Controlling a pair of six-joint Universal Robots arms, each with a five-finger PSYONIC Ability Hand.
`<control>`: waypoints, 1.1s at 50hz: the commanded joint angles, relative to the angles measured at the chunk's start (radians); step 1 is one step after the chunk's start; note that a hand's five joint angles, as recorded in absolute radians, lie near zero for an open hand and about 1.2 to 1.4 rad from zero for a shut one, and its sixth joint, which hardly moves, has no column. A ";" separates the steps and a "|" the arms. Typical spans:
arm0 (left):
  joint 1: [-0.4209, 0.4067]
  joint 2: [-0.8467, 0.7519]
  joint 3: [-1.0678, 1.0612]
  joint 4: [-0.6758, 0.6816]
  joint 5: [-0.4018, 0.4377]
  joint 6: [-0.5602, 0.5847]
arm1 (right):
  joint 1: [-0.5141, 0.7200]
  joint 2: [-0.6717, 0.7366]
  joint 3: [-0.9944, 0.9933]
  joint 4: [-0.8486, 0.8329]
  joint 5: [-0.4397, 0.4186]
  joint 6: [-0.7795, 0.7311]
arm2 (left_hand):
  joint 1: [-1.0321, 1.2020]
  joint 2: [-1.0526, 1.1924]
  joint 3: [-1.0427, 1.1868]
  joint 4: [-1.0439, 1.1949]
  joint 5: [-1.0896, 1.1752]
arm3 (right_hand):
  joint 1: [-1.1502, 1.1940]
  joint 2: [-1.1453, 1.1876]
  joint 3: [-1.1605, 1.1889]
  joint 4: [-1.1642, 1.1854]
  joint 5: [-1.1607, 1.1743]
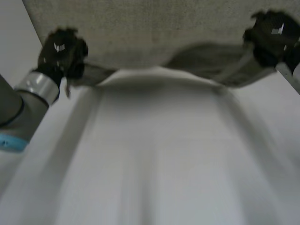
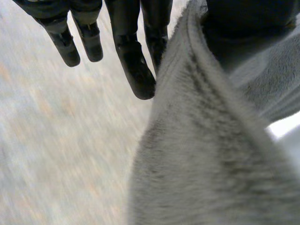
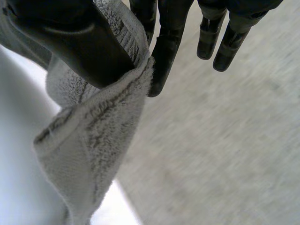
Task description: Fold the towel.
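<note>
The towel hangs in the air above the white table, with its near edge held at both ends. My left hand has the near left corner. In the left wrist view the fingers are nearly straight and a ridge of cloth rises between them and the thumb, so I judge it pinched rather than wrapped. My right hand has the near right corner. In the right wrist view the thumb presses the hem against one straight finger, the other fingers stand clear of the cloth, and the corner tip hangs free below. Between the hands the near edge sags slightly but stays well clear of the table.

Fault 1: a corner slips out. The likely cause is the shallow hold on the right, where little cloth sits behind the thumb.

Fault 2: a skewed fold. The cause would be one hand travelling farther or higher than the other.

Fault 3: a bunched fold line. The cause would be the slack middle dragging on the table while the corners are carried to the far edge.

Apart from my left arm at the near left, only the table is about. What stands in the way is the towel's own sagging middle.
</note>
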 commanded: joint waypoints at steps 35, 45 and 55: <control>0.020 0.228 -0.348 -0.521 0.179 0.080 | -0.451 -0.241 0.447 0.433 -0.498 -0.407 | 0.077 0.054 -0.043 -0.050 0.047 | 0.085 0.072 -0.007 -0.060 0.056; 0.032 0.000 -0.048 -0.535 0.168 0.109 | -0.329 0.075 0.125 0.479 -0.435 -0.441 | 0.077 0.054 -0.043 -0.050 0.047 | 0.085 0.072 -0.007 -0.060 0.056; 0.028 -0.345 0.357 -0.530 0.167 0.103 | -0.110 0.457 -0.349 0.560 -0.184 -0.395 | 0.077 0.054 -0.043 -0.050 0.047 | 0.085 0.072 -0.007 -0.060 0.056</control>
